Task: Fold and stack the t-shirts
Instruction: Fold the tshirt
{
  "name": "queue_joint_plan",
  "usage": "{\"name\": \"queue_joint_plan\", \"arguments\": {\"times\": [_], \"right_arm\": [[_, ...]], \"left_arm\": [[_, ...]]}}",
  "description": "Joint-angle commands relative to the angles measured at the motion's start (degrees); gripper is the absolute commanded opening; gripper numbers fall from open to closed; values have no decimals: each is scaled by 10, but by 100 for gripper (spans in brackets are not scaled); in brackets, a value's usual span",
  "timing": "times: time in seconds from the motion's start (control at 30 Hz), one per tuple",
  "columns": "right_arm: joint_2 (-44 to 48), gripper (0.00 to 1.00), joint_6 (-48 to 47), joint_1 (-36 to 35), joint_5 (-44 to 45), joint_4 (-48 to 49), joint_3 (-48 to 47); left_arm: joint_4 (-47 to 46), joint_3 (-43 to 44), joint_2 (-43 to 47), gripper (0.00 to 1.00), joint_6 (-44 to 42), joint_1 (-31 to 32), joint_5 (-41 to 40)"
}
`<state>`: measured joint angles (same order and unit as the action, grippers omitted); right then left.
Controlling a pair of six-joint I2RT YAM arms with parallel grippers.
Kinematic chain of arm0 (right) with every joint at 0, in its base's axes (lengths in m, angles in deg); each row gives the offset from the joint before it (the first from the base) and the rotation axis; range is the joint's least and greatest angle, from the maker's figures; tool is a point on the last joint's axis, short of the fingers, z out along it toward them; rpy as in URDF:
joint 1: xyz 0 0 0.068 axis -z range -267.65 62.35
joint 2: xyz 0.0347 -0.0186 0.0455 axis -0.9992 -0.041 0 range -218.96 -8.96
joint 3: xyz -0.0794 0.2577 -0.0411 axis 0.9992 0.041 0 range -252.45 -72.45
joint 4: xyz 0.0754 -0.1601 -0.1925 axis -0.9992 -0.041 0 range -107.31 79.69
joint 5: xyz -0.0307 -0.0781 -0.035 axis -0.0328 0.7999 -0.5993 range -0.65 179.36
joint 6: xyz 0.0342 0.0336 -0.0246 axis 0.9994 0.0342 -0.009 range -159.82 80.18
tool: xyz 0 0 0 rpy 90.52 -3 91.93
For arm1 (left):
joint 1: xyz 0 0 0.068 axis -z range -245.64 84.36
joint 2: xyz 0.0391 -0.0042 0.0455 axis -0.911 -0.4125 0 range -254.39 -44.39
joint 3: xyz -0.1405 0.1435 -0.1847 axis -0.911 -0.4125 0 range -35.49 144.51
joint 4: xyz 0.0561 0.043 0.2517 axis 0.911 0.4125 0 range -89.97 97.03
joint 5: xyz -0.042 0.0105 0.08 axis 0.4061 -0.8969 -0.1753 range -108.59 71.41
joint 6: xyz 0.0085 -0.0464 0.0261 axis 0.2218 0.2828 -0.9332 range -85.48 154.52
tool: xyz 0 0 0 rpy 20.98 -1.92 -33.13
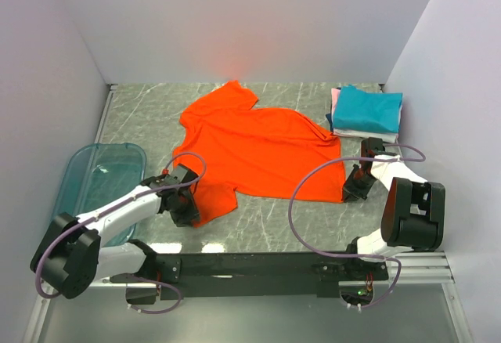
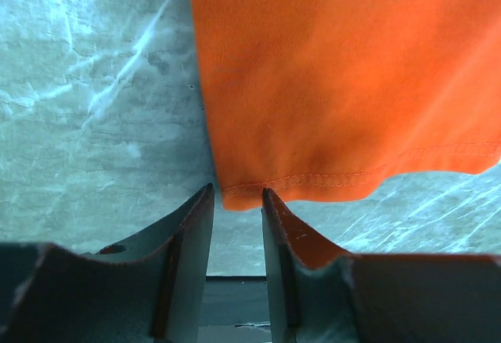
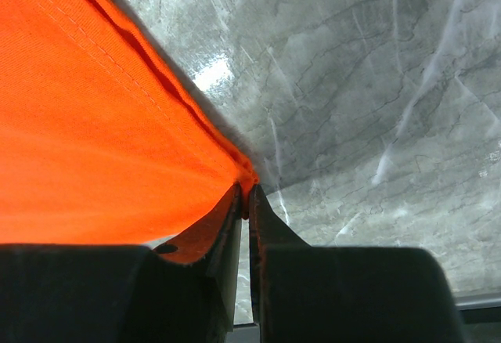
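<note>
Pinching a hem corner of the orange-red t-shirt [image 3: 94, 124], the right gripper [image 3: 244, 190] is holding its fingers almost together, with cloth spreading away to their left and the bare marble table [image 3: 376, 108] lying ahead and to their right. The left gripper [image 2: 236, 194] is hovering with a narrow gap between its fingers. The shirt's stitched hem is lying across the mouth of that gap, unclamped, with cloth stretching ahead and rightward. The teal, pink and white folded t-shirts [image 1: 366, 112] are sitting stacked beyond the right fingers, and a translucent bin [image 1: 98, 175] is lying to the left of the left ones.
</note>
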<state>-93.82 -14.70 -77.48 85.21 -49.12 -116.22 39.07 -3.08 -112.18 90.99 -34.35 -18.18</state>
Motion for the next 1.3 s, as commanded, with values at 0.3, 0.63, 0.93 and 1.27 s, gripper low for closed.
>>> {"name": "queue_joint_plan", "arguments": {"times": [0.3,0.63,0.93,1.27], "right_arm": [[-12,10,-7,4,0,16,10],[6,0,14,4,-5,-8,3],[26,0,38,-2,-8,-57,-3],[49,0,57,-38,4,-88,9]], "left_arm": [[-22,-6,-47,13,12,18,-1],[5,-4,-25,0,28,29,-2],[83,10,53,0,61,34,0],[186,30,136,0,101,40,-3]]}}
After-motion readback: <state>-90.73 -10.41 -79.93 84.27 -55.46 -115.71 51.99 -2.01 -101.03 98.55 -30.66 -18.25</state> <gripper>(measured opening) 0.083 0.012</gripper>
